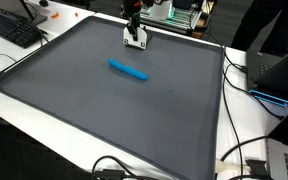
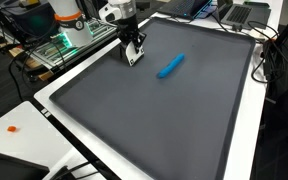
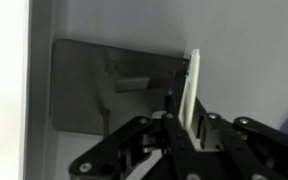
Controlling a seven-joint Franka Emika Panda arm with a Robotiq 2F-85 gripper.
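Note:
My gripper (image 1: 134, 33) hangs over the far edge of a dark grey mat (image 1: 104, 120), shut on a slim white object (image 1: 136, 42) that sticks out below the fingers. In the wrist view the white object (image 3: 191, 85) stands clamped between the black fingers (image 3: 181, 128). The gripper (image 2: 131, 45) and the white object (image 2: 135, 59) also show in both exterior views. A blue elongated object (image 1: 129, 71) lies on the mat a short way in front of the gripper, apart from it; it also shows in an exterior view (image 2: 171, 66).
The mat lies on a white table (image 2: 24, 115). A keyboard (image 1: 12, 30) lies beside it, with cables (image 1: 239, 150) and a laptop (image 1: 279, 70) along one side. Green electronics (image 2: 64, 45) stand behind the gripper. A small orange item (image 2: 13, 128) lies on the table.

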